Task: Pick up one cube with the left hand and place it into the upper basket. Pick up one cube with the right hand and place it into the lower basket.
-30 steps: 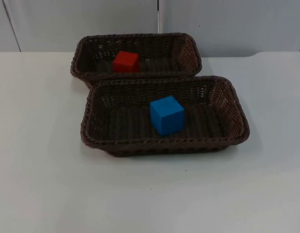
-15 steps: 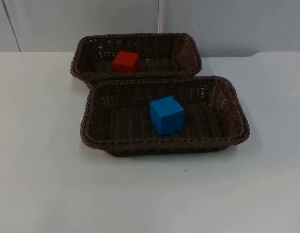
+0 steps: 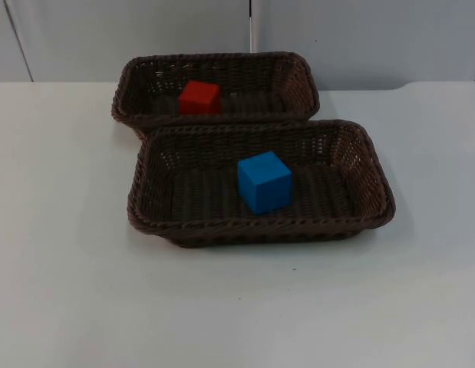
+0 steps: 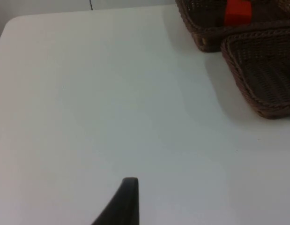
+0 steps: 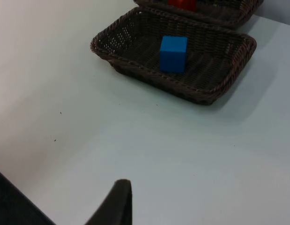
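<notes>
Two baskets hold cubes: red cube point(image 3: 199, 97) upper, blue cube point(image 3: 264, 181) lower; finger spread unclear.

White table top point(image 3: 68, 291): flat, matte, few tiny dark specks. Grey partition wall point(image 3: 130, 31) behind, w/ vertical seam.

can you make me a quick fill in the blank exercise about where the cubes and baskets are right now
1. The red cube lies in the ____ basket.
2. The cube in the lower basket is ____ in colour.
3. Both baskets stand on a ____ table.
4. The left gripper hangs over bare table, to the side of the two ____.

Missing words: upper; blue; white; baskets
</notes>
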{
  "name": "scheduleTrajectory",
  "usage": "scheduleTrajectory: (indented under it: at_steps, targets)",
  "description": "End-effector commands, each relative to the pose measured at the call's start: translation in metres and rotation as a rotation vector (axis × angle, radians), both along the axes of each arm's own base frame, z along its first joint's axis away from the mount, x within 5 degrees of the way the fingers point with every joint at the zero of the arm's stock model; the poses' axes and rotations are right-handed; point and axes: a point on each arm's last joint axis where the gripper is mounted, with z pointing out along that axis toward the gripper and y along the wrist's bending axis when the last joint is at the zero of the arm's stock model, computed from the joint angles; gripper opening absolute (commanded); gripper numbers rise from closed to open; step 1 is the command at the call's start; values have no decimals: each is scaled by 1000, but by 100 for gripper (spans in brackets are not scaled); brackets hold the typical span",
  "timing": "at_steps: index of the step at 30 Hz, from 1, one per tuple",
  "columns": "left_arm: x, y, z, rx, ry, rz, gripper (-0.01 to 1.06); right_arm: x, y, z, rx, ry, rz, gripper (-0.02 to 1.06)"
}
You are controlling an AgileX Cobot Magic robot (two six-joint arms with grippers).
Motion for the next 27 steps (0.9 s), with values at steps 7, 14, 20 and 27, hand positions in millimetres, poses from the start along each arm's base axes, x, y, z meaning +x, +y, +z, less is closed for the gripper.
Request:
scheduleTrajectory:
  at_steps: [7, 14, 20, 27]
  targets:
    - [1, 0, 0, 0, -10, 7, 105, 0, 0, -1, -1, -1, -3, 105]
    - [1, 0, 0, 0, -10, 7, 105, 0, 0, -1, 1, 0, -48, 105]
    - [1, 0, 0, 0, -10, 7, 105, -1, 1, -1, 1, 0, -160, 105]
    - [1, 0, 0, 0, -10, 7, 105, -2, 2, -1, 1, 0, -324, 105]
